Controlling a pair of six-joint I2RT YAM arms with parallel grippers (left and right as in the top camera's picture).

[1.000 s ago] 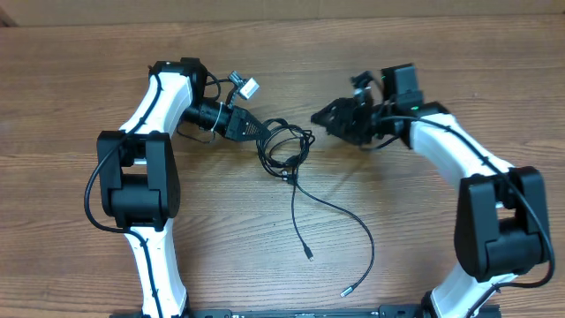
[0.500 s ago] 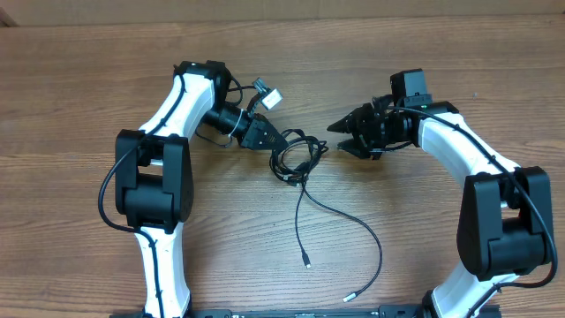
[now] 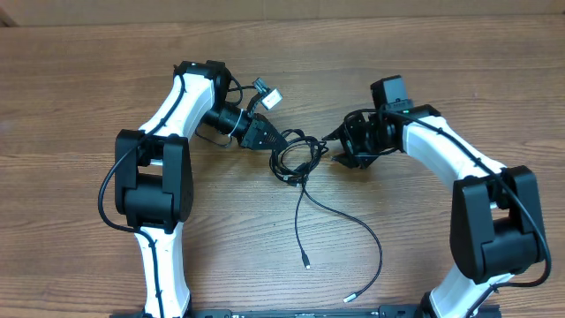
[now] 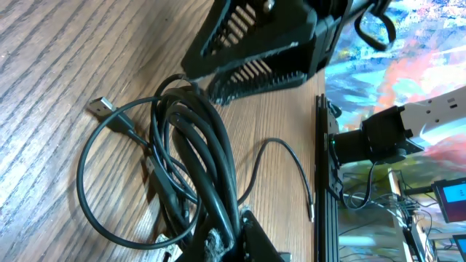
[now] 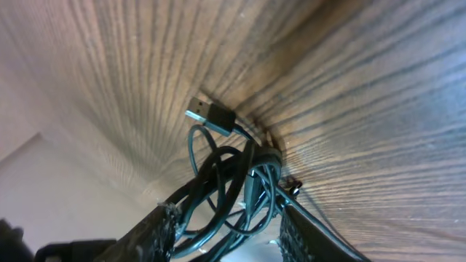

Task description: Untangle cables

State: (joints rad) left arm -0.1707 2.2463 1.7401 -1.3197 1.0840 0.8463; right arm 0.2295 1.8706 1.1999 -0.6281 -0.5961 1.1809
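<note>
Cables [image 3: 296, 157] lie near the middle of the wooden desk [image 3: 71, 221]. Their nearest parts are two loose strands trailing toward 6 o'clock. The long strand [image 3: 380, 252] bows out toward 4 o'clock and ends in a silvery plug tip [image 3: 349, 299] close to the front edge. The short strand [image 3: 297, 225] runs almost straight down to a small plug [image 3: 307, 262] a little farther in. Both rise into the tangle [image 3: 294, 152], a knot of several overlapping black loops held up off the wood by the left jaws just past the desk's centre toward 12 o'clock. The left jaws meet the tangle at its 10 o'clock edge and are closed on it. In the left wrist view the thick bundle runs straight into the pinched fingers [image 4: 255, 244] at the bottom of the frame, while a thinner loop swings out to 9 o'clock and ends in a flat USB plug [image 4: 102, 107] resting on the desk. The right jaws come in from the tangle's 3 o'clock side, partway closed and not yet gripping the bundle. In the right wrist view strands lie against both fingers [image 5: 156, 231], and a silvery USB plug [image 5: 211, 115] sticks out beyond them. Farther back, the left arm [image 3: 181, 102] bends round from 9 o'clock and the right arm [image 3: 441, 146] from 3 o'clock. Both are white with black joints, their wrists pointing at each other across the tangle.
</note>
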